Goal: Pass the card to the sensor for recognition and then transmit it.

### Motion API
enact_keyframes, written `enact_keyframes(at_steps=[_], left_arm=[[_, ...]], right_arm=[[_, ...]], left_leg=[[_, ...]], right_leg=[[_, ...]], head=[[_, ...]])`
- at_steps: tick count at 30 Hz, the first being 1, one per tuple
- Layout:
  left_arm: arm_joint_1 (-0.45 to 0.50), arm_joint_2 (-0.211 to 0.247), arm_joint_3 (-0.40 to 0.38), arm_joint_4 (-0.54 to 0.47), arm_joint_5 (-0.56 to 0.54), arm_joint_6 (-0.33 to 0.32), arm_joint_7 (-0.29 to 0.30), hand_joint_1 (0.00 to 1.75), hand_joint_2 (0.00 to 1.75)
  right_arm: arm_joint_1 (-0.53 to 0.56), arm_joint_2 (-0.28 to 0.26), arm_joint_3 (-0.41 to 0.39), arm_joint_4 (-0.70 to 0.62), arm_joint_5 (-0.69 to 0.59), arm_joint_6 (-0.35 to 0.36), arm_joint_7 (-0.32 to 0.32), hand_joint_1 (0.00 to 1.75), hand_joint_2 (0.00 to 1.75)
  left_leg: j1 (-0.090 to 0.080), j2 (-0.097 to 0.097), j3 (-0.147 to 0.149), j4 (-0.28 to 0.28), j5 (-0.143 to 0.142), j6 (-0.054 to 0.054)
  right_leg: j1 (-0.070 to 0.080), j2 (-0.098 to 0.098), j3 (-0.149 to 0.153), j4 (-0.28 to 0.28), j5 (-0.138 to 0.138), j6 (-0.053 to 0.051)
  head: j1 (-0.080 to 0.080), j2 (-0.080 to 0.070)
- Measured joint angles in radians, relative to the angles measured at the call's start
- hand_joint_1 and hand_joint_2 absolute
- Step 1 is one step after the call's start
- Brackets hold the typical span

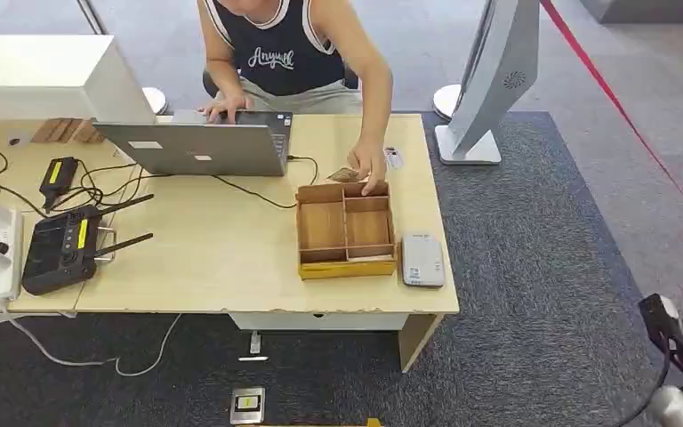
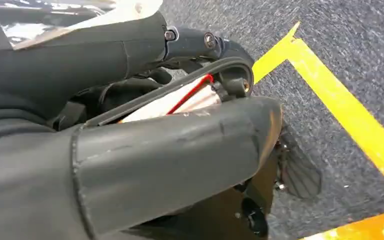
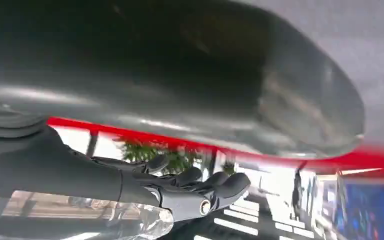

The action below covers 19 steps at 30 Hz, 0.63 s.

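Head view: person's hand (image 1: 372, 169) rests at the far rim of the wooden box (image 1: 345, 267) on the table (image 1: 222, 249). A small card (image 1: 394, 158), as it appears, lies flat just beyond, and the sensor (image 1: 422, 260) is beside the box. The card is likely light, stiff and slick, so pinch it by an edge.

Left wrist view: the left robot hand (image 2: 195, 42) hangs over carpet, and its grasp cannot be judged.

Right wrist view: the right robot hand (image 3: 190, 187) is released, holding nothing.

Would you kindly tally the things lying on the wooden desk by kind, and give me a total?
Laptop: 1
Wooden divided box: 1
White card reader: 1
Black remote controller with antennas: 1
White power strip: 1
Black power adapter: 1
Total: more than 6, as some things are not listed
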Motion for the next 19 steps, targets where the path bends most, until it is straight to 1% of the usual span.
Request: enact_keyframes(at_steps=[2, 3, 6, 8, 12, 15, 19], left_arm=[[0.001, 0.003, -0.002, -0.006, -0.082, 0.000, 0.089, 0.00, 0.00], [0.008, 0.009, -0.005, -0.020, -0.097, 0.000, 0.135, 0.00, 0.00], [0.053, 0.045, -0.017, -0.090, -0.090, -0.022, 0.224, 0.00, 0.00], [0.071, 0.062, -0.025, -0.120, -0.067, -0.029, 0.242, 0.00, 0.00], [0.091, 0.083, -0.050, -0.173, -0.041, -0.044, 0.251, 0.00, 0.00], [0.110, 0.106, -0.093, -0.225, -0.050, -0.075, 0.266, 0.00, 0.00], [0.125, 0.141, -0.168, -0.291, -0.088, -0.095, 0.279, 0.00, 0.00]], right_arm=[[0.023, 0.041, -0.050, 0.016, 0.035, 0.000, 0.008, 0.00, 0.00], [0.031, 0.060, -0.071, 0.021, 0.040, 0.000, 0.012, 0.00, 0.00], [0.042, 0.117, -0.138, 0.061, 0.042, 0.001, -0.011, 0.00, 0.00], [0.037, 0.146, -0.171, 0.092, 0.023, 0.019, -0.015, 0.00, 0.00], [0.031, 0.201, -0.232, 0.140, -0.065, 0.132, 0.011, 0.00, 0.00], [0.032, 0.247, -0.282, 0.175, -0.087, 0.200, 0.012, 0.00, 0.00], [0.033, 0.278, -0.313, 0.194, -0.107, 0.229, 0.001, 0.00, 0.00]], left_leg=[[-0.001, 0.001, 0.004, -0.001, 0.000, 0.000], [-0.001, 0.002, 0.004, -0.001, 0.000, 0.000], [-0.001, 0.005, 0.005, -0.001, 0.000, 0.000], [-0.002, 0.006, 0.005, -0.001, 0.000, 0.000], [-0.001, 0.007, 0.006, -0.001, 0.000, -0.001], [-0.001, 0.007, 0.006, -0.001, 0.000, -0.001], [-0.002, 0.007, 0.006, -0.001, 0.000, -0.001]], right_leg=[[-0.001, 0.001, 0.001, 0.000, -0.001, 0.000], [0.000, 0.001, 0.001, 0.000, -0.001, -0.001], [0.001, 0.001, 0.001, 0.000, -0.002, -0.002], [0.001, 0.002, 0.001, 0.001, -0.002, -0.002], [0.002, 0.002, 0.001, 0.001, -0.002, -0.002], [0.001, 0.002, 0.001, 0.001, -0.002, -0.003], [0.001, 0.003, 0.001, 0.001, -0.002, -0.003]], head=[[-0.001, 0.000], [-0.001, 0.000], [-0.002, 0.000], [-0.005, 0.000], [-0.004, 0.000], [-0.006, 0.000], [-0.006, 0.000]])
